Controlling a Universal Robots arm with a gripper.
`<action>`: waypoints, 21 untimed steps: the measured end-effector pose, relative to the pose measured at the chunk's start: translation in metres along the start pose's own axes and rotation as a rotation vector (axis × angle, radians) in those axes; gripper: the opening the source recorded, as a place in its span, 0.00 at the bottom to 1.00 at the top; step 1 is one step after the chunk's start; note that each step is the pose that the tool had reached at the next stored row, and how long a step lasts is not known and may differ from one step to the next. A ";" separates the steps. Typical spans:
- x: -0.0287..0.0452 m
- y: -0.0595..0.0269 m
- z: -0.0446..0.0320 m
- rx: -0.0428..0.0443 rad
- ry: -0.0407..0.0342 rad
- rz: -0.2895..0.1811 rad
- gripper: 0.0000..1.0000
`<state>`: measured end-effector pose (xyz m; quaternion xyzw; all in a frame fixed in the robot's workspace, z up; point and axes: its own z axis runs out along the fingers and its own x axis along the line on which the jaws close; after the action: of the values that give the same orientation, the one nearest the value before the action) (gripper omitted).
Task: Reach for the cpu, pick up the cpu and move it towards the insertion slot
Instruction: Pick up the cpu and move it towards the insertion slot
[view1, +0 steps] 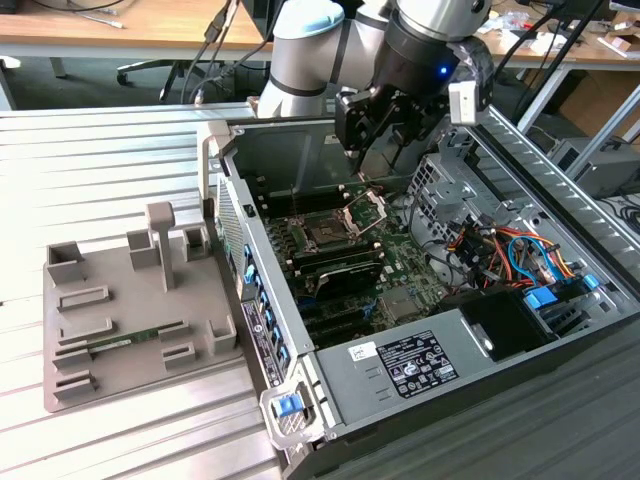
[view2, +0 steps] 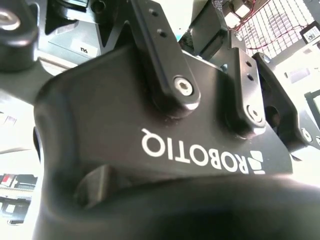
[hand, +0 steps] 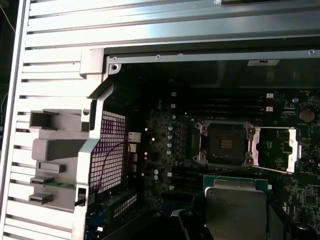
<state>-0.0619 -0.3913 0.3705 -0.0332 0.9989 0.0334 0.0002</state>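
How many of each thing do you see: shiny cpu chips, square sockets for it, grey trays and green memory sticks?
cpu: 1
insertion slot: 1
grey tray: 1
green memory stick: 1
Total: 4

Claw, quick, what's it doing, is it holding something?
Claw: shut on the cpu, above the open insertion slot inside the computer case.

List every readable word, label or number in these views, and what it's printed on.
Tool's black housing: a white maker's name, seen upside down; it is a brand, so left unquoted.
Black-and-white label on the grey box inside the case: too small to read.
Cpu held in the tool: no legible print.
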 end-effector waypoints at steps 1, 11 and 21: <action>-0.0005 0.0001 0.0004 0.0000 -0.0001 0.000 0.55; -0.0051 0.0005 0.0026 0.0001 0.0000 0.000 0.55; -0.0086 0.0007 0.0043 0.0001 0.0000 0.000 0.55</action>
<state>-0.0534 -0.3897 0.3663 -0.0331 0.9989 0.0334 0.0002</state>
